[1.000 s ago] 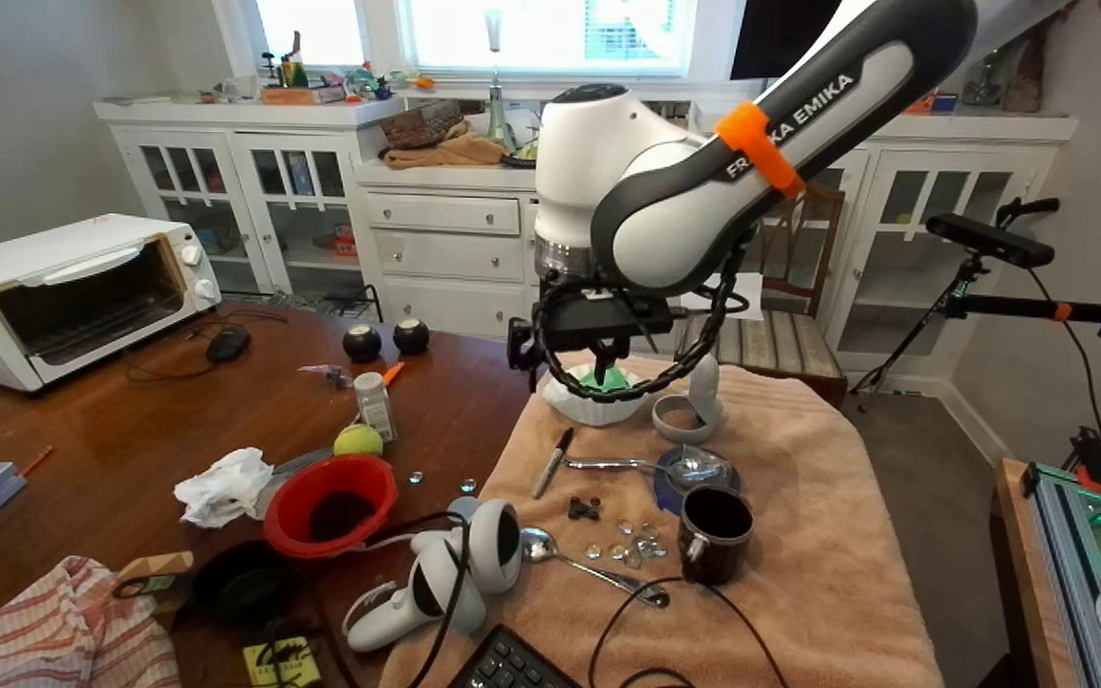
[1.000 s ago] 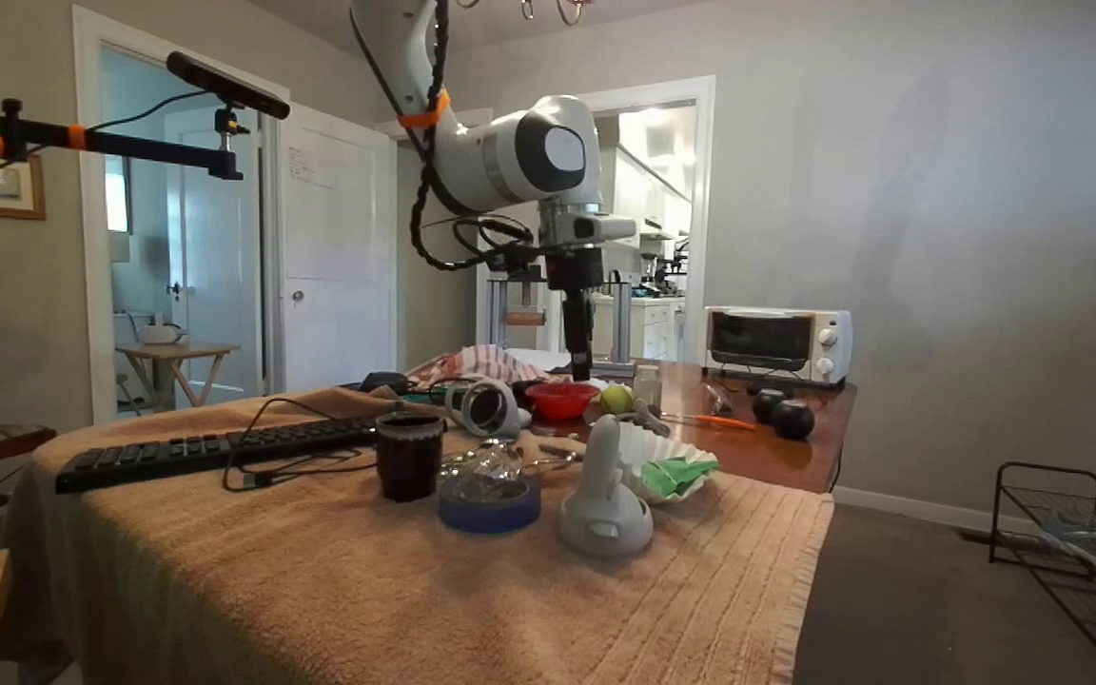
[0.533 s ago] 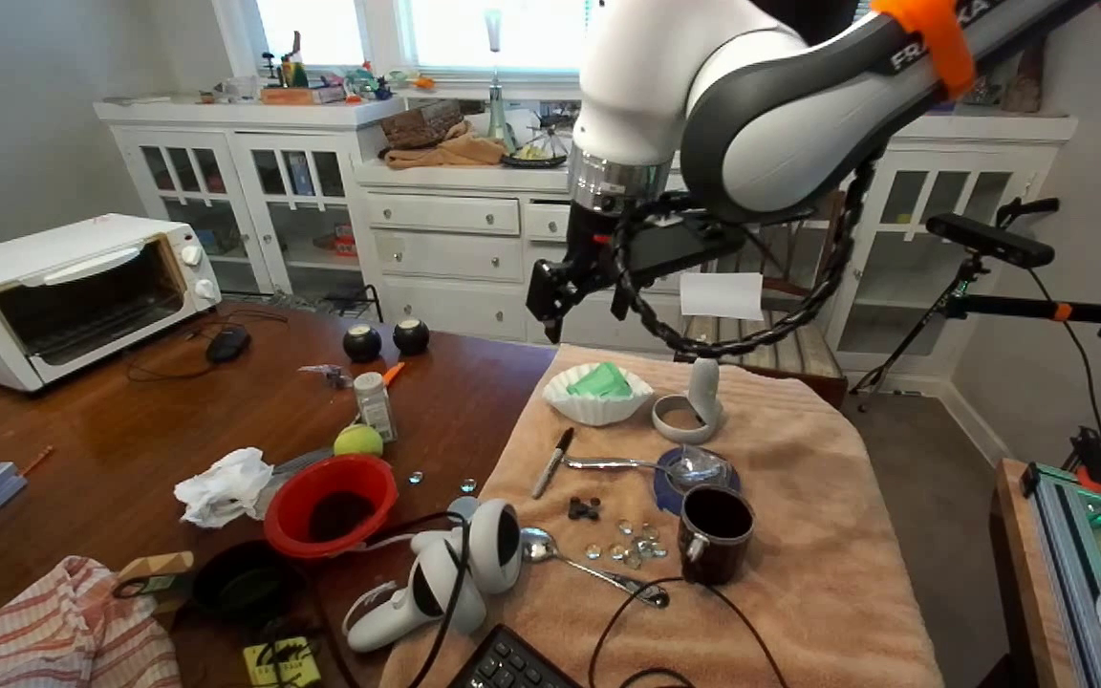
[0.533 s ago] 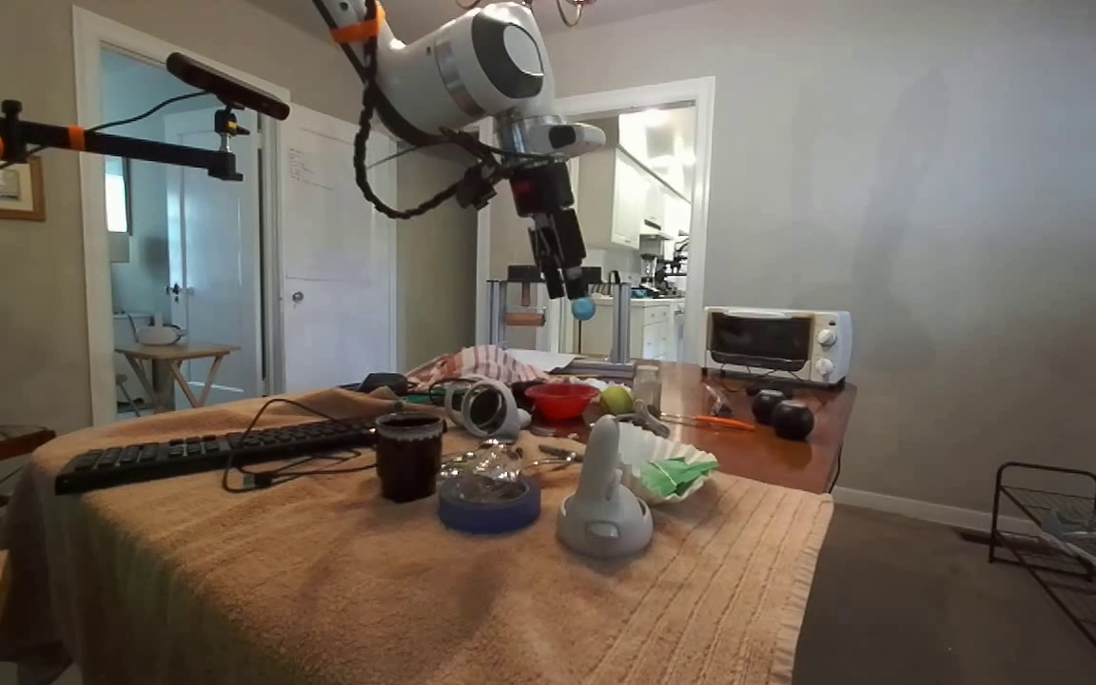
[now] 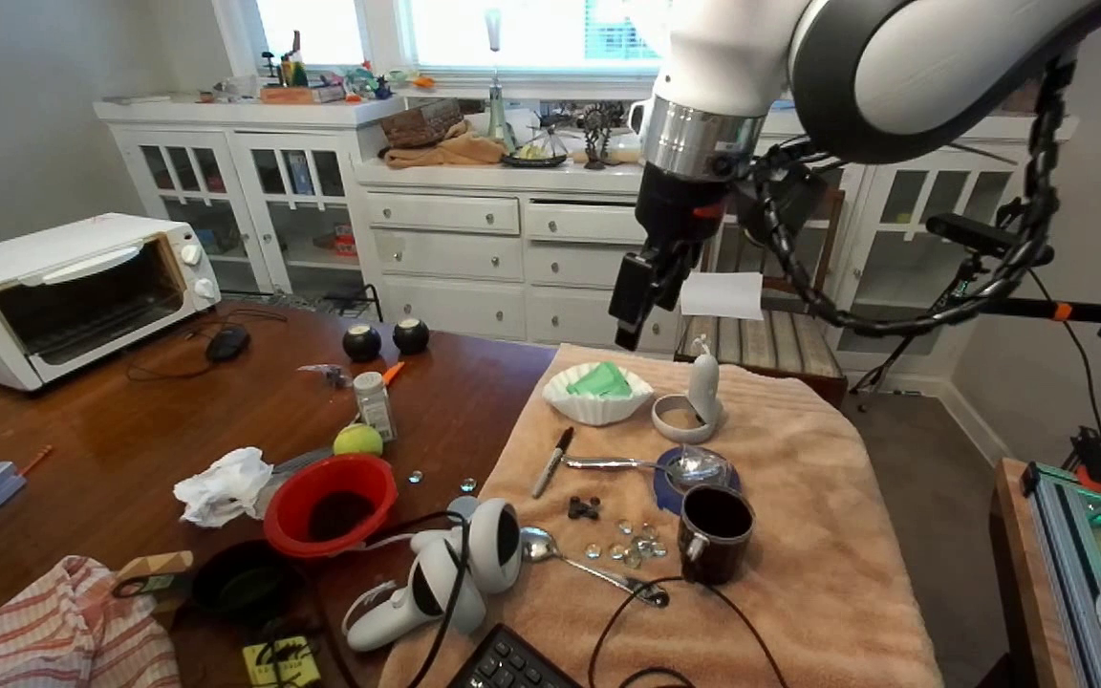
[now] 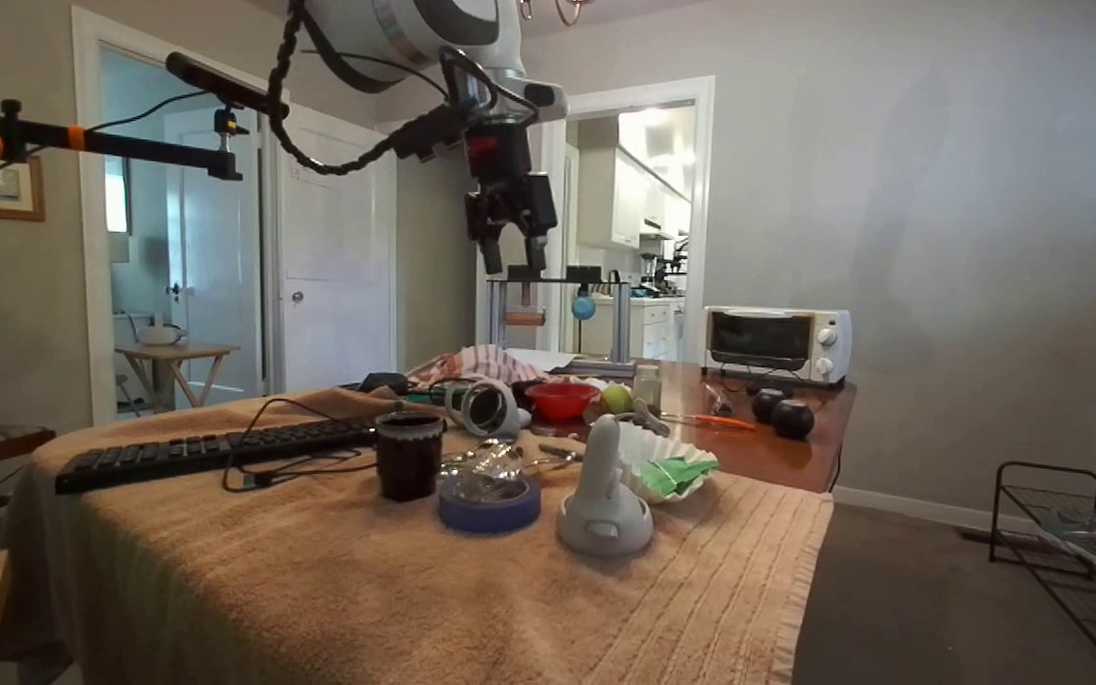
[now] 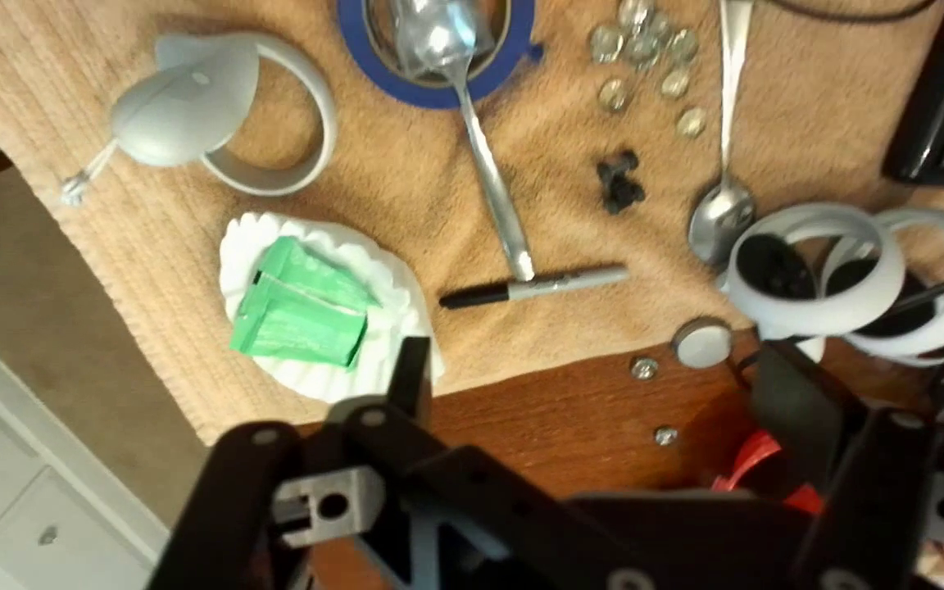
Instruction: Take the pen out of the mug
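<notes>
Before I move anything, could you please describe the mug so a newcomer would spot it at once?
Start at the peach towel on the table. Find the blue ring there; the mug stands upright beside it. Its dark, glossy wall and side handle set it apart from the ring and clear beads.

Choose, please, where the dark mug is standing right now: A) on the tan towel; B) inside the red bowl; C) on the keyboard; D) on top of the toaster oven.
A, since both exterior views show the dark mug upright on the tan towel, apart from the open claw.
</notes>
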`<state>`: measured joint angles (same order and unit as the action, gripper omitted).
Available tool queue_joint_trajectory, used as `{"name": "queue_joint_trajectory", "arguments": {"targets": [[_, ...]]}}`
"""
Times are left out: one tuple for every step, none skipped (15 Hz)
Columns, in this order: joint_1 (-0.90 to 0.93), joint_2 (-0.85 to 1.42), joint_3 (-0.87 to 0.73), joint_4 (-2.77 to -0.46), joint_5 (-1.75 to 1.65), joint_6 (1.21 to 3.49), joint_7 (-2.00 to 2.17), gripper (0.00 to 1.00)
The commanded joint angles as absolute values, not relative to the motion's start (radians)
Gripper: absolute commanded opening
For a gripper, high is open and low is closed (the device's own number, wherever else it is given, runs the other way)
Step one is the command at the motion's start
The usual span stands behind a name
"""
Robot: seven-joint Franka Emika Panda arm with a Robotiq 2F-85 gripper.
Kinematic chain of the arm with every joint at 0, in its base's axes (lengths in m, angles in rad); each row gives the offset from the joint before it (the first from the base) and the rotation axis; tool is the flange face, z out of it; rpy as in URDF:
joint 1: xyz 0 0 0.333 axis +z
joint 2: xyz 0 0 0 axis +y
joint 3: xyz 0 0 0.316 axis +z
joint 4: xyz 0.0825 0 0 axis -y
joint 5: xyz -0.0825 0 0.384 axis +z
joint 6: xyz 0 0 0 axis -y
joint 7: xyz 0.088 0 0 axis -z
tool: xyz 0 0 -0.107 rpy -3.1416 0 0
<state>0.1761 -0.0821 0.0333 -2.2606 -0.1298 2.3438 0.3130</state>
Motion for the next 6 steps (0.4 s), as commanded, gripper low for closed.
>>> {"name": "queue_joint_trajectory", "arguments": {"targets": [[0.154,-0.146,0.068,-2.279,-0.024,2.137,0.203,1.0],[0.148,-0.148,0.081,-2.266,-0.058,2.075,0.259,1.0],[0.141,-0.123,0.081,-2.261,-0.062,2.158,0.243,1.0],[0.139,-0.13,0.087,-2.261,-0.062,2.141,0.244,1.0],[0.137,-0.132,0.09,-2.259,-0.062,2.142,0.245,1.0],[0.135,-0.13,0.09,-2.259,-0.062,2.143,0.245,1.0]]}}
